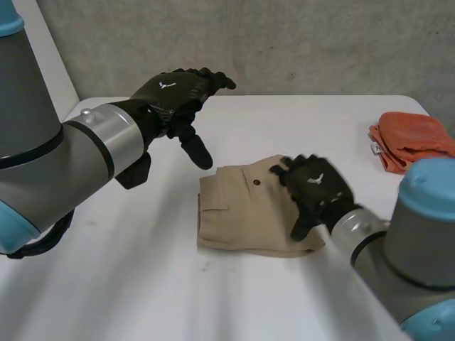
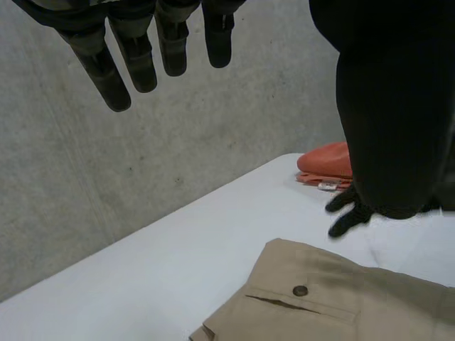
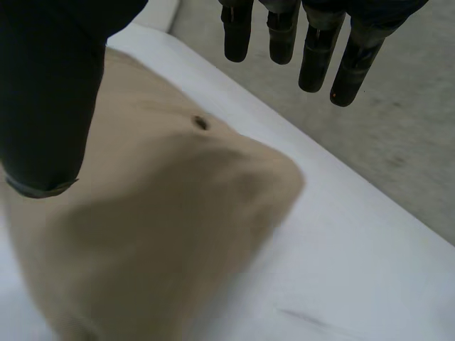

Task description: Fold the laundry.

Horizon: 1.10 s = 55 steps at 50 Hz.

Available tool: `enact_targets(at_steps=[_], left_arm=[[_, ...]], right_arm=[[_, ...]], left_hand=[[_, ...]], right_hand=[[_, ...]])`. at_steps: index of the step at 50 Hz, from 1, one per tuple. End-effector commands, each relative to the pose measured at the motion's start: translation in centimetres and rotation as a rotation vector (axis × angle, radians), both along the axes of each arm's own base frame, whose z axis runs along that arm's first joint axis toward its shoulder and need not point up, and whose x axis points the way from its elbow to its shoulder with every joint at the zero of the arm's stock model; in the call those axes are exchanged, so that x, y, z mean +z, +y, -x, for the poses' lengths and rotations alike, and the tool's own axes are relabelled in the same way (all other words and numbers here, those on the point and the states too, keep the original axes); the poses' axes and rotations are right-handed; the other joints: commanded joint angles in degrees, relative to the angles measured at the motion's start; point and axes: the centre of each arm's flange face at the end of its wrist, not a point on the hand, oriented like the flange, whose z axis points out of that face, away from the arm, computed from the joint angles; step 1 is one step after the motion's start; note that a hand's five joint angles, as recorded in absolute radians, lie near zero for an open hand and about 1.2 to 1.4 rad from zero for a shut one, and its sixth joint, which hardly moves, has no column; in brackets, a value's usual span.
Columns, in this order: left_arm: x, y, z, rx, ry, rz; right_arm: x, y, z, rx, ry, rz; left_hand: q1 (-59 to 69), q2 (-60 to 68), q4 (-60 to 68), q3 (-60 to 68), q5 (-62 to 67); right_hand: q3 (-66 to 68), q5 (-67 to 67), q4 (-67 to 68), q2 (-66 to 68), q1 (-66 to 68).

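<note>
Your left fingers (image 2: pixel 142 64) are straight and spread, with the thumb held well away from them, and they hold nothing. That left hand (image 1: pixel 174 96) hangs in the air up and to the left of the pants (image 1: pixel 238 213), apart from them, its thumb pointing down toward their far-left corner.

Your right fingers (image 3: pixel 315 57) are also straight and loosely parted, the thumb wide to the side, and nothing is pinched between them. The right hand (image 1: pixel 316 186) sits over the right side of the pants, palm down. You cannot tell from these views whether it presses the cloth or only hovers just above it.

The pants are tan and lie folded into a compact, flat stack in the middle of the table (image 1: pixel 142 284), with a pocket and a dark button (image 1: pixel 255 182) facing up, just left of your right hand. Farther right of the pants, well apart from them, an orange cloth (image 1: pixel 412 138) lies bunched by the table's edge.
</note>
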Motion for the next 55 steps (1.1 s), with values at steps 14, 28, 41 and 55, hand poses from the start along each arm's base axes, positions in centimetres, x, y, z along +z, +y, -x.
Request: enact_targets(at_steps=[14, 28, 41, 55], left_arm=[[-0.7, -0.1, 0.0, 0.005, -0.01, -0.022], [-1.1, 0.1, 0.0, 0.004, -0.015, -0.035], [-1.3, 0.1, 0.0, 0.003, -0.017, -0.041], [-1.3, 0.4, 0.2, -0.005, -0.015, -0.038]], right_arm=[[-6.3, 0.9, -2.5, 0.099, 0.074, 0.047], [-7.6, -0.4, -3.3, 0.094, 0.082, 0.121], [-7.7, -1.5, -3.5, 0.062, 0.102, 0.149], [-6.4, -3.2, -4.6, 0.05, 0.064, 0.202]], left_hand=[[2.4, 1.61, 1.67, 1.26, 0.44], [1.9, 1.1, 1.16, 0.75, -0.07], [1.56, 0.77, 0.82, 0.42, -0.41], [1.56, 0.77, 0.82, 0.42, -0.41]], right_hand=[[-2.52, -4.08, -3.7, -1.34, 1.43], [5.8, 4.24, 4.62, 6.98, 9.75], [14.21, 12.65, 13.03, 15.38, 18.16], [25.99, 24.43, 24.81, 27.16, 29.94]])
